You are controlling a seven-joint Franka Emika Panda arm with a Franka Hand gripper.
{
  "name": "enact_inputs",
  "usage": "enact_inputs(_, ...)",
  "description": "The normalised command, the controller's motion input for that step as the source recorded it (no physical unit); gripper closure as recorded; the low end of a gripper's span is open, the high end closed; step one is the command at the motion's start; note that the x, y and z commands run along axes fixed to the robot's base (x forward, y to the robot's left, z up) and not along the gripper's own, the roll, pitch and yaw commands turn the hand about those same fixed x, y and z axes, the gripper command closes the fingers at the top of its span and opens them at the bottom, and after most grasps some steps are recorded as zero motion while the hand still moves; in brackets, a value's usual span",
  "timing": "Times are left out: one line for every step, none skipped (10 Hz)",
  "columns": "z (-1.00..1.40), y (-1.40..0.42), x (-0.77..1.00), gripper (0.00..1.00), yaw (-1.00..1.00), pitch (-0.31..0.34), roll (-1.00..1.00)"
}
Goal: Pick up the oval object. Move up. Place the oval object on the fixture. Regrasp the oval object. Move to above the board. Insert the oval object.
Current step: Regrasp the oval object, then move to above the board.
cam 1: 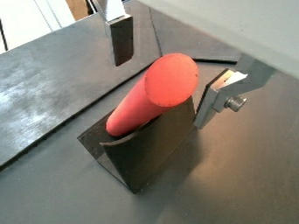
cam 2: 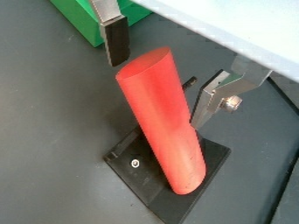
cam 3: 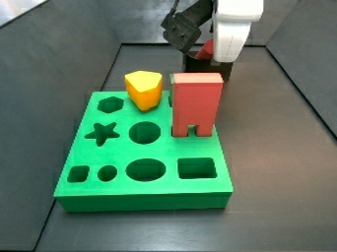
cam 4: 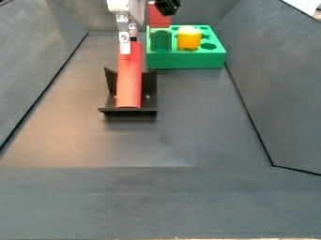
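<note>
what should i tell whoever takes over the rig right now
Gripper: open, its fingers straddling the upper end of the oval object without touching it, in both wrist views.
Oval object: leaning tilted on the fixture, lower end on the base plate.
Board: apart from the fixture, with the yellow peg and the red arch block standing in it.
Done: pick up, lift, placing on the fixture.
Left: regrasp, move above the board, insert. Which hole fits the oval object cannot be told from here.
</note>
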Motion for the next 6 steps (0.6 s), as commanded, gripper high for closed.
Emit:
enact_inputs(0.17,0.5,0.0,1.0,0.0,0.0,0.0)
enact_inputs(1.0,-0.13,-0.34,1.0,0.09,-0.048,-0.11)
enact_inputs(1.0,-0.12,-0.35,1.0,0.08,-0.039,-0.11)
enact_inputs(1.0,-0.12,-0.34,1.0,0.07,-0.039,-0.1)
enact_inputs(1.0,-0.11,-0.31,1.0,0.05,-0.023,-0.09)
enact_inputs(1.0,-0.1,-0.29,1.0,0.03,0.006,-0.07)
